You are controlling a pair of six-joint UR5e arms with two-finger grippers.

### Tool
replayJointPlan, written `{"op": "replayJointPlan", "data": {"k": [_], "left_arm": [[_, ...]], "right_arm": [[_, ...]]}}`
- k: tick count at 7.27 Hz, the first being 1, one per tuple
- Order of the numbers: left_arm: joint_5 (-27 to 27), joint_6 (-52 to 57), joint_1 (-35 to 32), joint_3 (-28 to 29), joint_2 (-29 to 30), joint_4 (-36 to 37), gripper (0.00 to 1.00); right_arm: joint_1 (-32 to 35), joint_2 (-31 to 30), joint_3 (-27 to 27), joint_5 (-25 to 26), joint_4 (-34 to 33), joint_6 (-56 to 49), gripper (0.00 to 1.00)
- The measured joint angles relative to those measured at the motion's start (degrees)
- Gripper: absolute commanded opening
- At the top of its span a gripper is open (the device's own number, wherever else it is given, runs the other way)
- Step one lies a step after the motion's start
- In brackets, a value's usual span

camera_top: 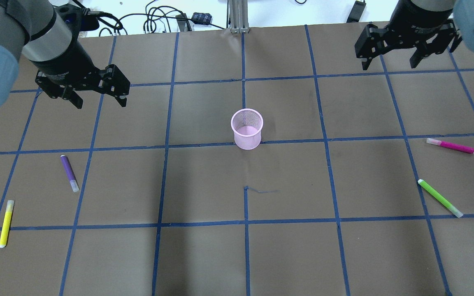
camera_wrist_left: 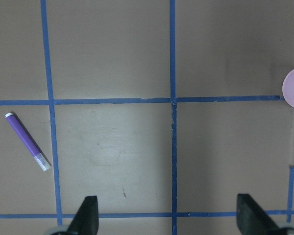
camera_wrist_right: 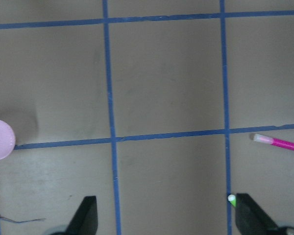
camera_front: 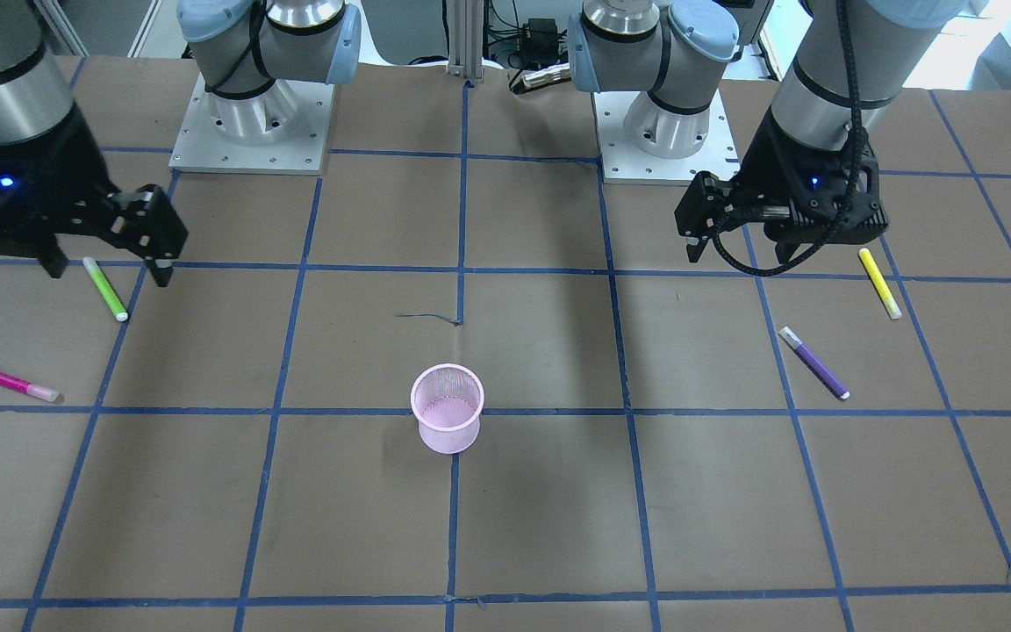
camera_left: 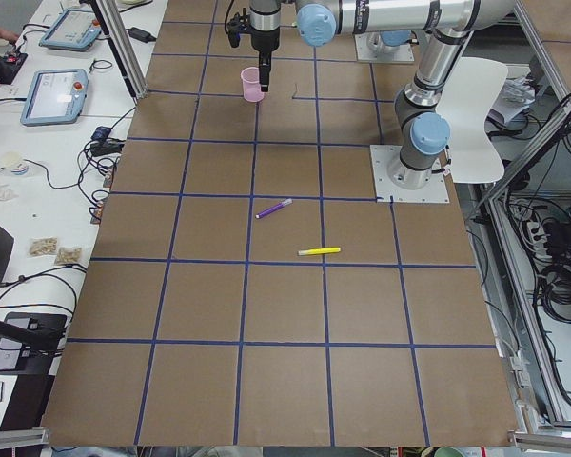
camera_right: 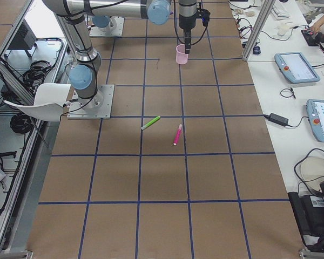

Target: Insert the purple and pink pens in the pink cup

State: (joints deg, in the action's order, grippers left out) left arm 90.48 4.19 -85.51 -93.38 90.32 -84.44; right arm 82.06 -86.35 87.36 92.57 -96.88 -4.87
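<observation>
**Cup standing alone mid-table, both grippers spread wide**

Cup (camera_front: 448, 436) is standing nearest the front camera, upright and mouth up, with its base sitting on a blue tape line beside a crossing. It is pale pink wire mesh, see-through at the wall, and a broad ring of bare brown paper is lying between it and every pen.

On the left arm's side, the purple pen (camera_top: 69, 173) is lying flat, well apart from the cup. Its barrel is purple and its cap end is pale, pointing toward the robot. The yellow pen (camera_top: 6, 223) is lying farther out, across a tape line.

On the right arm's side, the pink pen (camera_top: 451, 146) is lying flat, also well apart from the cup, its magenta barrel pointing outward and its pale cap pointing inward. The green pen (camera_top: 440, 198) is lying near it, closer to the robot, not touching it.

Left gripper (camera_top: 100, 102) is hovering above the table (camera_top: 204, 255) with its fingers spread and nothing between them. In its wrist view the purple pen is showing off to the left and the cup's rim at the right edge. Right gripper (camera_top: 388, 65) is hanging spread too, gripping nothing; in the overhead view it is showing close to the paper's far edge, where cables are trailing beyond.
</observation>
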Motion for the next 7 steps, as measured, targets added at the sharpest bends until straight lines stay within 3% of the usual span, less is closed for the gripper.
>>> {"op": "replayJointPlan", "data": {"k": [2,4,7], "left_arm": [[-0.10,0.02,4.53,-0.21,1.84,1.68,1.00],[-0.54,3.47,14.17,-0.47,4.31,2.10,1.00],[-0.62,10.49,23.71,-2.15,9.58,3.89,1.00]], "right_arm": [[-10.98,1.87,0.59,-1.18,-0.11,-15.78,1.00],[-18.53,5.57,0.94,-2.53,-0.72,-30.40,1.00],[-22.16,10.77,1.32,-3.74,-5.75,-47.96,1.00]]}}
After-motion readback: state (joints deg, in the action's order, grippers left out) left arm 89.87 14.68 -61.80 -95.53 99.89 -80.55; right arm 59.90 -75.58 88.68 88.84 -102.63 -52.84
